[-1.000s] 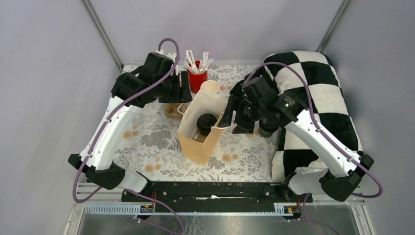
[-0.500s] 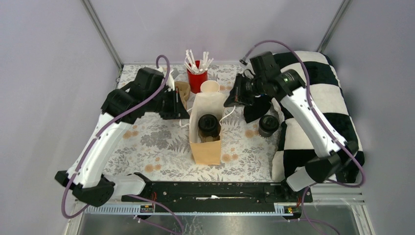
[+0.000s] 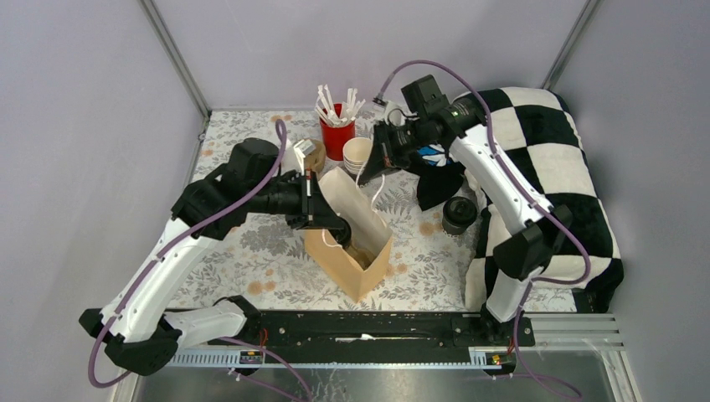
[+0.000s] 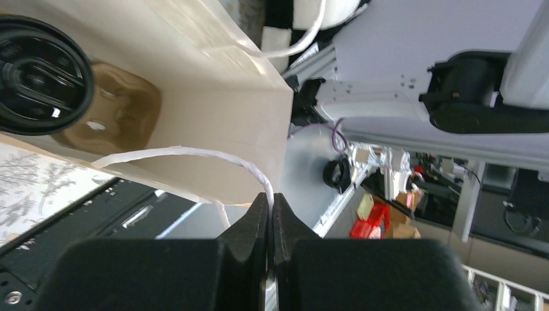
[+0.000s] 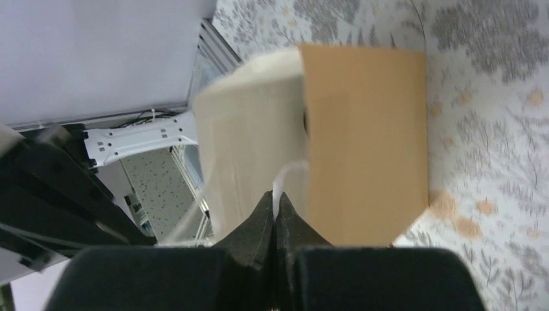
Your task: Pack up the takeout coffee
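Observation:
The brown paper bag stands tilted mid-table, its mouth pulled wide. My left gripper is shut on the bag's near white cord handle, pinched at the fingertips. My right gripper is shut on the far white handle above the bag's brown side. One takeout coffee with a black lid sits inside the bag on a cardboard carrier. A second takeout coffee stands on the table, right of the bag.
A red cup of white sticks and a stack of lidless cream cups stand just behind the bag. A checkered cushion fills the right side. A small tan holder sits behind my left arm.
Both grippers closed on the bag's handles. The right arm drew back and up, the left came over the near rim, and the bag tipped with its mouth stretched open.

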Motion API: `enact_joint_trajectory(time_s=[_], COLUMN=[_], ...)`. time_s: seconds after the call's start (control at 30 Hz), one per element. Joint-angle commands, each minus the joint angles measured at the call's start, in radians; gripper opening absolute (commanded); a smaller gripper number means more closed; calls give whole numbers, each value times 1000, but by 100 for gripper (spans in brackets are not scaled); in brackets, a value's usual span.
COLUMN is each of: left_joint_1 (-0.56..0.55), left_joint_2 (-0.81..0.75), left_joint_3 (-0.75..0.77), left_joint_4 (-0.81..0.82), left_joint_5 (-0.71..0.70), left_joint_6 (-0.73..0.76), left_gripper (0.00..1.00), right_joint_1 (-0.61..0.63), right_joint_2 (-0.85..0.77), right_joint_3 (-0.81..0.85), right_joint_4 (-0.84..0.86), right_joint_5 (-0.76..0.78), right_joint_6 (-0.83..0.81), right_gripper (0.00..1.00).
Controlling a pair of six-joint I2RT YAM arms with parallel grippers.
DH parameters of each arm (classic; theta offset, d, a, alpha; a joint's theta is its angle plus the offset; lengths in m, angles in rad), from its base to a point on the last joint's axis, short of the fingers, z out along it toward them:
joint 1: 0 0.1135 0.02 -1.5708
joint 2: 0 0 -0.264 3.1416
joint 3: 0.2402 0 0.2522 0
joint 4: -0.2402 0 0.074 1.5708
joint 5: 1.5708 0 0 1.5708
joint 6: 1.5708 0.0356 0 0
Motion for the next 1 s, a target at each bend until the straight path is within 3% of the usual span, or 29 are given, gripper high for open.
enact_joint_trajectory(time_s=[0.0,0.17,0.27,0.4,0.5,0.67,0.73,0.87,0.97], left_joint_1=[-57,-88,-95,-95,-95,-93,-93,-93,-93], left_joint_2=[31,100,117,126,143,142,121,93,60], left_joint_3=[15,42,53,75,123,248,267,289,271], left_joint_4=[101,120,120,95,46,-51,-68,-100,-78], left_joint_5=[15,34,44,23,-33,-222,-310,-424,-450], left_joint_6=[-17,13,32,69,113,198,224,271,297], left_gripper=[6,5,6,17,35,58,61,66,69], right_joint_1=[48,67,72,72,48,-26,-58,-138,-160], right_joint_2=[105,243,261,232,204,135,95,-20,-102], right_joint_3=[210,441,444,405,396,479,515,466,381], right_joint_4=[33,-52,-36,-80,-133,-233,-241,-251,-194], right_joint_5=[-48,-13,-17,89,209,372,382,440,351], right_joint_6=[-44,-58,-46,-71,-53,-19,-11,-9,-31], right_gripper=[2,2,4,25,49,86,99,100,100])
